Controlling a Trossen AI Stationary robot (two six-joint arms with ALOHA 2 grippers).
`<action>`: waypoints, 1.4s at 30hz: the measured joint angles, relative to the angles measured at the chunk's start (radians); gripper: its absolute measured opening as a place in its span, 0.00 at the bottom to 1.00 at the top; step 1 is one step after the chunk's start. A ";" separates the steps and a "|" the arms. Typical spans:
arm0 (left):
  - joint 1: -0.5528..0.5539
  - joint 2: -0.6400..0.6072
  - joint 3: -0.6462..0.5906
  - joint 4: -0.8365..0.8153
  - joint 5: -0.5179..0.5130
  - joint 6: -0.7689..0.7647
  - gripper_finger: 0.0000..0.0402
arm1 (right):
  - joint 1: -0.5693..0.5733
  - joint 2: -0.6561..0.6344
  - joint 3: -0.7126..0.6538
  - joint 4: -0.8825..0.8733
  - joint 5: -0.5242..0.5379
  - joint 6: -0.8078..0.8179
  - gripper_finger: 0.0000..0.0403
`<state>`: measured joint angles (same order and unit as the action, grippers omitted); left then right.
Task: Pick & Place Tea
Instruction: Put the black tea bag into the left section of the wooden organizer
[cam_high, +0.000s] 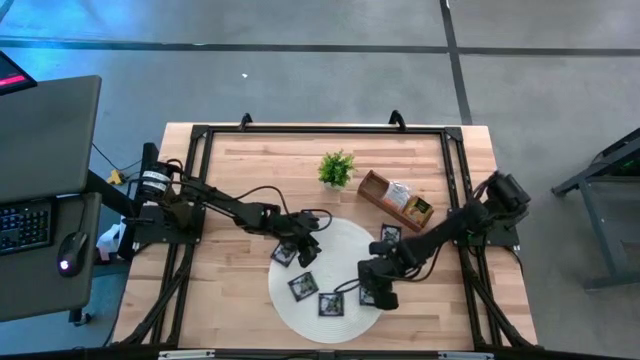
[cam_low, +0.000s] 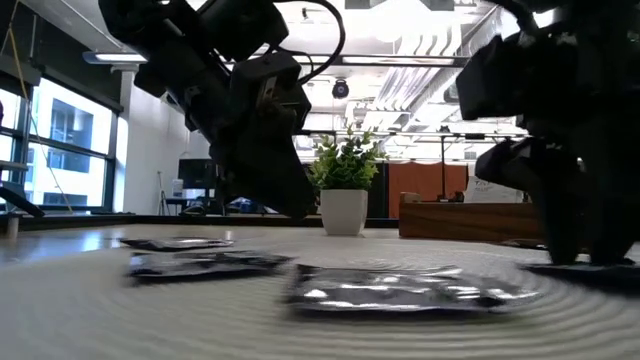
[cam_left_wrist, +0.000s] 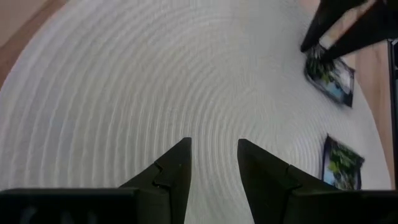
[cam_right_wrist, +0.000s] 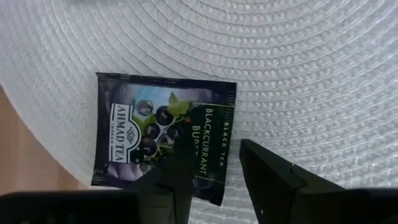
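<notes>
The right end effector (cam_right_wrist: 214, 180) hangs low over a black sachet (cam_right_wrist: 163, 144) at the near right edge of the round white mat (cam_high: 345, 235), fingers parted and released, holding nothing. The step in hand looks like the approach to a pick: the next move calls for a short descent so the fingers straddle the sachet's edge before closing, since the flat packet offers little to grip. Two more sachets (cam_high: 303, 287) lie on the mat's near side. Farther in, the left end effector (cam_left_wrist: 213, 163) hovers over bare mat, also spread and empty, with another sachet (cam_high: 284, 254) beside it. Beyond, the tray (cam_high: 385, 190) holds a few sachets, near the plant (cam_high: 336, 168) on the tabletop (cam_high: 230, 170).
</notes>
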<state>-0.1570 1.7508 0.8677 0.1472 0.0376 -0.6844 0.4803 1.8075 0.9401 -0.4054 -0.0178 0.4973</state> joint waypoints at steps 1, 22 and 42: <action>0.000 0.000 0.000 0.000 0.000 0.000 0.32 | 0.005 0.006 0.001 -0.001 0.019 -0.004 0.31; 0.000 0.000 0.000 0.009 -0.006 -0.001 0.32 | -0.138 -0.306 -0.010 -0.317 0.575 -0.173 0.02; 0.000 0.000 0.000 0.008 -0.026 0.004 0.32 | -0.616 -0.377 -0.008 -0.263 0.665 -0.456 0.00</action>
<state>-0.1570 1.7512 0.8673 0.1549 0.0115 -0.6804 -0.1354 1.4303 0.9318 -0.6680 0.6475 0.0409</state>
